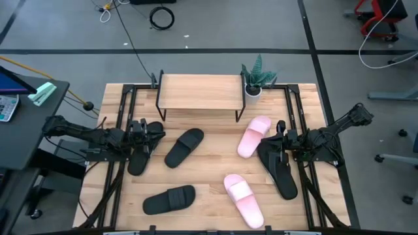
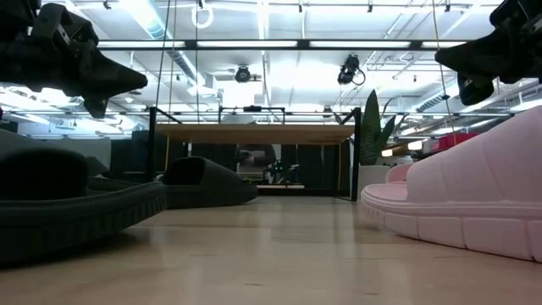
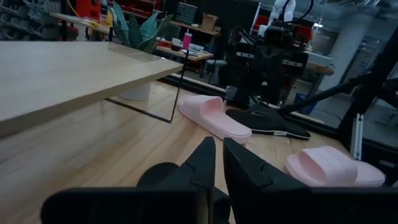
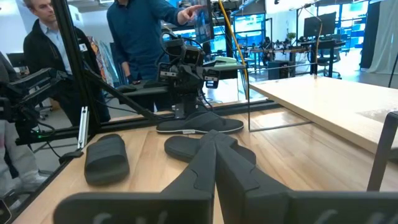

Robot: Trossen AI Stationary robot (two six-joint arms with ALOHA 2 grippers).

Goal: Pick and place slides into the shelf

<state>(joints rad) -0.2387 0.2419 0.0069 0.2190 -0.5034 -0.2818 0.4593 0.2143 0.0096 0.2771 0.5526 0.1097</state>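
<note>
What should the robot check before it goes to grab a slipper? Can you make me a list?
1. Shelf top is free for slides: ok, nothing on it.
2. Left gripper is empty: ok, shut on nothing, above the flat black slide.
3. Right gripper is empty: ok, shut on nothing.
4. Fingers open for grabbing: not ok, both shut.
5. Potted plant is clear of the shelf: cannot tell, it stands very close to the right end.

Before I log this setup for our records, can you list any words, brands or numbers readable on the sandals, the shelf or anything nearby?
None can be read.
Sandals: no print shows.
Shelf: bare wood.
Screens in the room behind: too blurred to read.
</note>
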